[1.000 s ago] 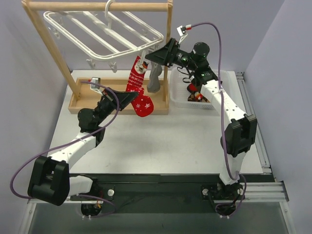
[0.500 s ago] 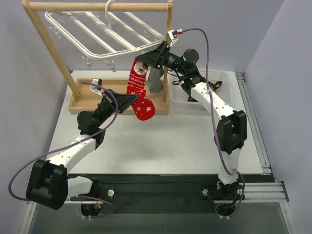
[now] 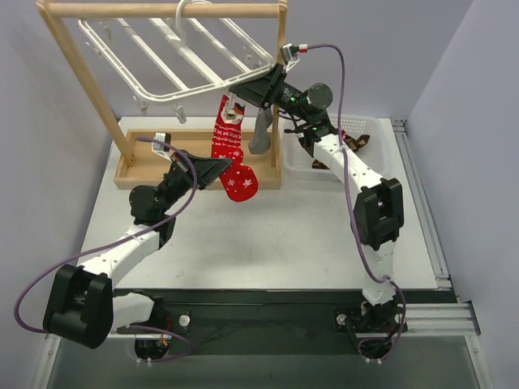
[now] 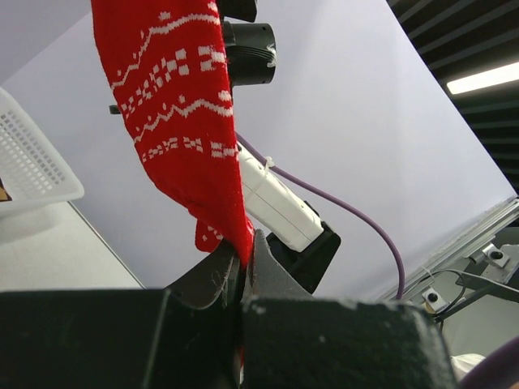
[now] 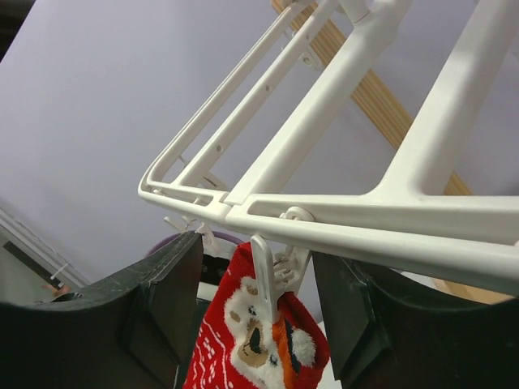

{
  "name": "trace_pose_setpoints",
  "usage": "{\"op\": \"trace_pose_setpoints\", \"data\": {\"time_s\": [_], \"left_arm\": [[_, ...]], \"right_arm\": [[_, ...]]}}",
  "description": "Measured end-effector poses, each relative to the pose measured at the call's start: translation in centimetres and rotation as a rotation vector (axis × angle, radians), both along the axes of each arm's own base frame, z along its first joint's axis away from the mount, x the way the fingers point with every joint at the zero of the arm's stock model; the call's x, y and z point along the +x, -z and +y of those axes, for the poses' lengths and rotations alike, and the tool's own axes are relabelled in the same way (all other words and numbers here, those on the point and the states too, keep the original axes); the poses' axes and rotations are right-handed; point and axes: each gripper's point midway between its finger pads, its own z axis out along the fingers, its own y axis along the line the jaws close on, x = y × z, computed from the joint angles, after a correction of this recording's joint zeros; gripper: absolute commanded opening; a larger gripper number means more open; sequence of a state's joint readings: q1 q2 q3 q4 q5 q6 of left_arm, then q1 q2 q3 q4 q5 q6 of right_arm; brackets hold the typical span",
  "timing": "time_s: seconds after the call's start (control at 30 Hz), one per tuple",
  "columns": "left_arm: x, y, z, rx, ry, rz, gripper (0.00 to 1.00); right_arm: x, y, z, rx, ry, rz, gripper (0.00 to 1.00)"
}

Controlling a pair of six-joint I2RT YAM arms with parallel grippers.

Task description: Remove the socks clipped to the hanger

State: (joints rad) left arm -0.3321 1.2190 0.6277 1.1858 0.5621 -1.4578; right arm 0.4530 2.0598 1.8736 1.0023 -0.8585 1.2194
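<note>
A red sock with white pattern hangs from a clip on the near right rim of the white hanger. A grey sock hangs just right of it. My left gripper is shut on the red sock's lower part; the fabric runs down between the jaws. My right gripper is open at the hanger's rim, its fingers either side of the white clip that holds the sock's top. The rim crosses just above the fingers.
The hanger hangs by its hook from a wooden rack with a wooden base tray. A white basket at the right holds removed socks. The right arm shows behind the sock in the left wrist view.
My right gripper has moved slightly left and up at the hanger's rim, around the red sock's clip. The hanger has tilted a little. The left gripper keeps its hold.
</note>
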Motion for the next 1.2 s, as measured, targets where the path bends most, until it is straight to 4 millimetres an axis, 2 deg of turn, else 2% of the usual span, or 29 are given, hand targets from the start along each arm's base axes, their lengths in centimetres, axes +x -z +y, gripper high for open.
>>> {"op": "trace_pose_setpoints", "data": {"time_s": [0.23, 0.73, 1.07, 1.13, 1.2], "left_arm": [[-0.03, 0.0, -0.01, 0.0, 0.002, 0.001, 0.0], [-0.25, 0.11, -0.15, 0.005, 0.016, 0.002, 0.0], [-0.26, 0.22, -0.17, 0.006, 0.018, 0.005, 0.0], [-0.26, 0.23, -0.17, 0.006, 0.018, 0.006, 0.0], [-0.28, 0.25, -0.18, 0.007, 0.02, 0.006, 0.0]], "right_arm": [[-0.53, -0.73, -0.15, 0.036, -0.03, -0.01, 0.5], [-0.52, -0.66, 0.04, 0.054, -0.052, -0.036, 0.39], [-0.67, -0.54, 0.09, 0.047, -0.058, -0.044, 0.45], [-0.67, -0.42, 0.13, 0.041, -0.058, -0.048, 0.4], [-0.64, -0.33, 0.16, 0.038, -0.057, -0.05, 0.27]]}}
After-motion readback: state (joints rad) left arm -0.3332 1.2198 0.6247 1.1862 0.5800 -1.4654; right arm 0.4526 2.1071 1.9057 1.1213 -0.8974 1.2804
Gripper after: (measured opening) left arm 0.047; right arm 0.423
